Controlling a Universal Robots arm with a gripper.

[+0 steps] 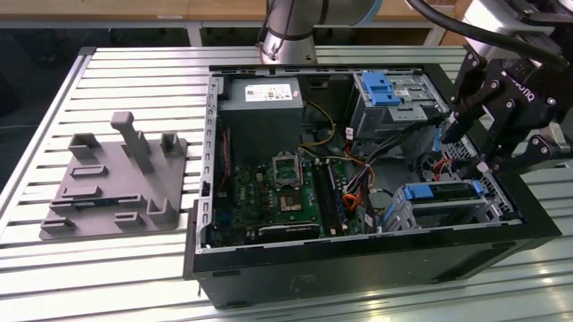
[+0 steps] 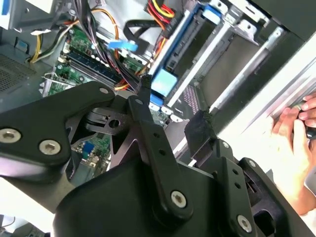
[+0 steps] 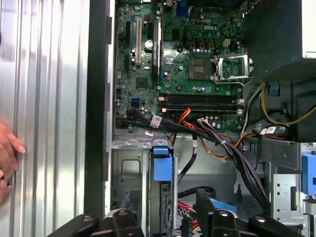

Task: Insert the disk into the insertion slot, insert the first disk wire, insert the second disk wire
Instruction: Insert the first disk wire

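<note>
The disk (image 1: 441,190), in its blue carrier, lies inside the insertion slot (image 1: 452,211), a small silver cage at the near right corner of the open computer case. In both wrist views the carrier's blue tab (image 2: 163,83) (image 3: 162,163) shows at the cage mouth. My gripper (image 1: 484,157) hangs just above the cage, open, with nothing between its fingers (image 2: 144,106) (image 3: 123,219). Loose wires run past the cage: a flat cable with a blue connector (image 2: 121,45) and a red, yellow and black bundle (image 2: 160,10).
A taller grey bay with a blue latch (image 1: 385,90) stands behind the cage. The motherboard (image 1: 286,194) and power supply (image 1: 264,100) take up the case's left part. A grey fixture (image 1: 117,181) lies on the slatted table. A person's hand (image 2: 296,133) (image 3: 7,153) rests beside the case.
</note>
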